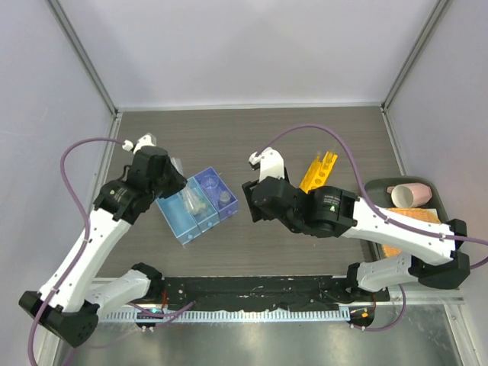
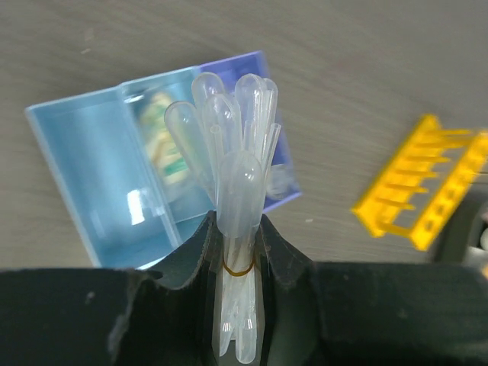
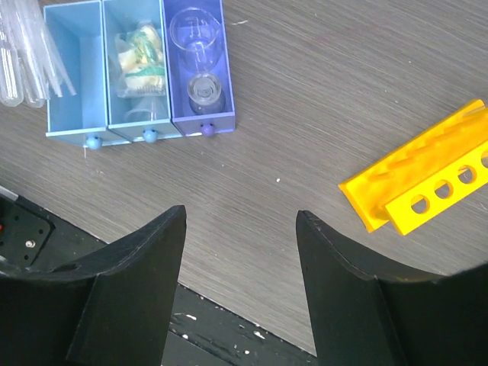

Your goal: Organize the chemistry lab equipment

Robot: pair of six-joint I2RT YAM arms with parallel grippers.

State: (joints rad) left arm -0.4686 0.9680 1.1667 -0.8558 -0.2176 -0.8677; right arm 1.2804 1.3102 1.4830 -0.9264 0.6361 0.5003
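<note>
**Top external view.** The left tool point(image 1: 174, 180) is clenched on a bundle of clear plastic droppers point(image 1: 178, 165). It holds the bundle over the far left end of a three-bin plastic organizer point(image 1: 179, 221), which has two light blue bins and one purple bin. The organizer lies on the grey wood-grain surface point(image 1: 290, 137) between the arms. The right tool point(image 1: 248, 200) hangs just right of the purple bin. A long yellow plastic rack with round holes point(image 1: 319, 171) lies just beyond the right arm. At the far right, a pink cup point(image 1: 412, 195) lies on its side in a dark tray point(image 1: 375, 187), near an orange woven mat point(image 1: 418, 219).

**Left wrist view.** The left tool point(image 2: 238, 229) grips the droppers point(image 2: 232, 152) around their stems, just above a thin orange rubber band point(image 2: 239, 267) that ties them. The bulbs fan out past the fingertips, above the organizer point(image 2: 84, 168). A packet with green-beige contents point(image 2: 164, 145) shows in the middle bin. The yellow rack point(image 2: 423, 194) lies well apart to the right.

**Right wrist view.** The right tool point(image 3: 240, 221) is released, its jaws spread wide over bare surface. The organizer point(image 3: 72, 133) lies ahead to the left and the rack point(image 3: 423, 179) to the right, both apart from the tool. The dropper bulbs point(image 3: 27, 53) show just left of the left bin. The packet point(image 3: 141, 65) is in the middle bin, and its print is too blurred to read. A small clear glass beaker point(image 3: 194, 34) and a small clear vial point(image 3: 202, 90) lie in the purple bin.
</note>
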